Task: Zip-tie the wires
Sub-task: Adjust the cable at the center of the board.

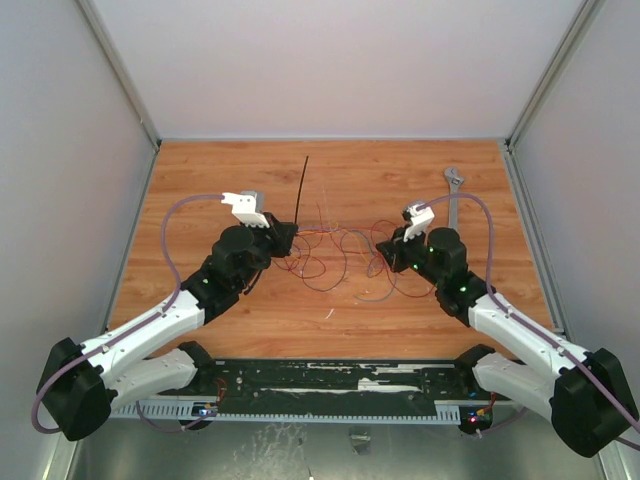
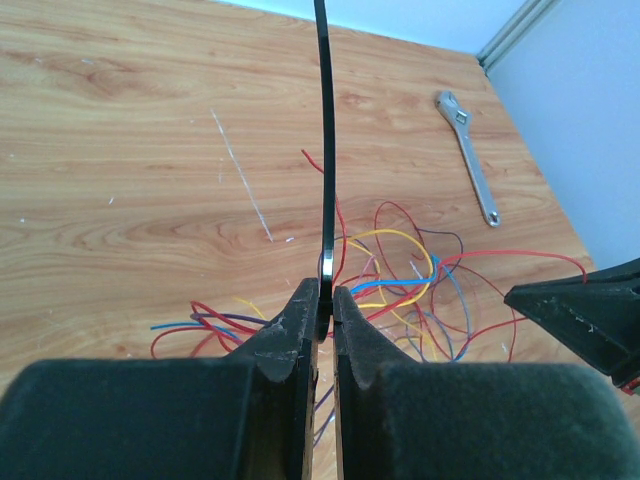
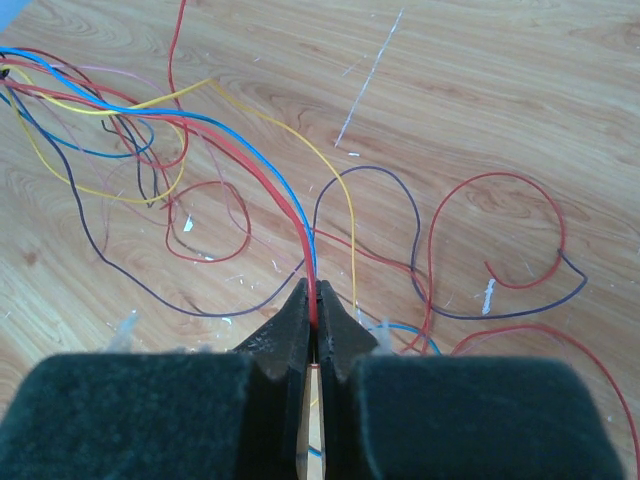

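Note:
The wires (image 1: 335,255) lie in a loose tangle of red, purple, yellow and blue strands at the middle of the wooden table, between my two grippers. My left gripper (image 1: 283,238) (image 2: 326,290) is shut partway along the zip tie (image 2: 325,150), a thin black strip that runs straight away from the jaws toward the back wall (image 1: 301,190). In the left wrist view the wires (image 2: 400,270) spread just past the jaws. My right gripper (image 1: 385,250) (image 3: 316,292) is shut on a red and a blue strand of the wires (image 3: 250,165) at the tangle's right side.
A silver adjustable wrench (image 1: 453,195) (image 2: 468,150) lies at the back right of the table. White walls enclose the table on three sides. Lilac robot cables (image 1: 180,215) arc above both arms. A black cable tray (image 1: 320,385) runs along the near edge.

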You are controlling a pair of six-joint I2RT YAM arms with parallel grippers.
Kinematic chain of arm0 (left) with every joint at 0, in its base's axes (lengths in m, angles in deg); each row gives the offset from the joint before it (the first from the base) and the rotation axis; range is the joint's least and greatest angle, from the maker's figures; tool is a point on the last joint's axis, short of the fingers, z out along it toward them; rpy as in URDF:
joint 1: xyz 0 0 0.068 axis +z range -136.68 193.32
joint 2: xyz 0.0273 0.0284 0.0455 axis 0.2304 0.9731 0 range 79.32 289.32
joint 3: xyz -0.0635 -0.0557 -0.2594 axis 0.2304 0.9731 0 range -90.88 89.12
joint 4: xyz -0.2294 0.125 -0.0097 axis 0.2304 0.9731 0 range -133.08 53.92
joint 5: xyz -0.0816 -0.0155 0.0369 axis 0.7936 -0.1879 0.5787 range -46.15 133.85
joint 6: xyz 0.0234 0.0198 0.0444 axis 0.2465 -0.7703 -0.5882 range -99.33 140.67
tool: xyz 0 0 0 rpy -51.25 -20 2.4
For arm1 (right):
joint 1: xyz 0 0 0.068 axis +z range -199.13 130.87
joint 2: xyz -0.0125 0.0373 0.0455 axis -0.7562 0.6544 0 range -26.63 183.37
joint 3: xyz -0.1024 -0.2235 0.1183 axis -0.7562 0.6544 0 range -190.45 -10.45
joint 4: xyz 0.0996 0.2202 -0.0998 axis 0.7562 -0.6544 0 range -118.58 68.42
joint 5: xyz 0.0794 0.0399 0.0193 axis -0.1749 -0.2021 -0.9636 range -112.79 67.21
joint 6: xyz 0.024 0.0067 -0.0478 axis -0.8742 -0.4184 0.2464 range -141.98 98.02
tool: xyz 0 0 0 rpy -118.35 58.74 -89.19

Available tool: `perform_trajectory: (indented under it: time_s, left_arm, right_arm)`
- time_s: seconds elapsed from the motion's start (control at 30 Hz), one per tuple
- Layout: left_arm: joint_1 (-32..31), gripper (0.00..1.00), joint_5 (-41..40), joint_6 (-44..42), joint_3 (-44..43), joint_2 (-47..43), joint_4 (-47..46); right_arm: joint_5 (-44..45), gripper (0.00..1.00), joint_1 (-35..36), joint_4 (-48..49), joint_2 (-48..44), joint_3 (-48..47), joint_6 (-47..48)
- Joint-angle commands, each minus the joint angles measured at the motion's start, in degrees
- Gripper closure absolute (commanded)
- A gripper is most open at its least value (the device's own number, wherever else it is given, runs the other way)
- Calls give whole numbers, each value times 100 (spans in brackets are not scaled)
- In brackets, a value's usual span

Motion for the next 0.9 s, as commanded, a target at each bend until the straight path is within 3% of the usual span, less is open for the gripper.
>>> perform_trajectory:
  time_s: [0.0,0.3,0.47,0.5,0.6,0.67,0.87]
  left_arm:
    - [41,100,-61,-51,-157,-95,-34]
    - [50,100,-102,-121,-192,-126,-6]
    - [50,100,-73,-106,-196,-106,-23]
    - [49,100,-61,-103,-197,-102,-32]
    - [50,100,-41,-115,-212,-70,-51]
    - [48,100,-32,-124,-232,-50,-47]
    - [48,100,20,-127,-284,38,-60]
  right_arm:
    - [-320,100,-51,-95,23,-41,56]
    - [5,100,-401,-398,-56,-129,-42]
    - [-364,100,-441,-392,17,-153,-3]
    - [-508,97,-440,-396,40,-178,28]
    - [-868,70,-440,-434,67,-259,114]
    - [-1069,61,-440,-467,32,-314,160]
    - [-2127,58,-436,171,-36,-222,-131]
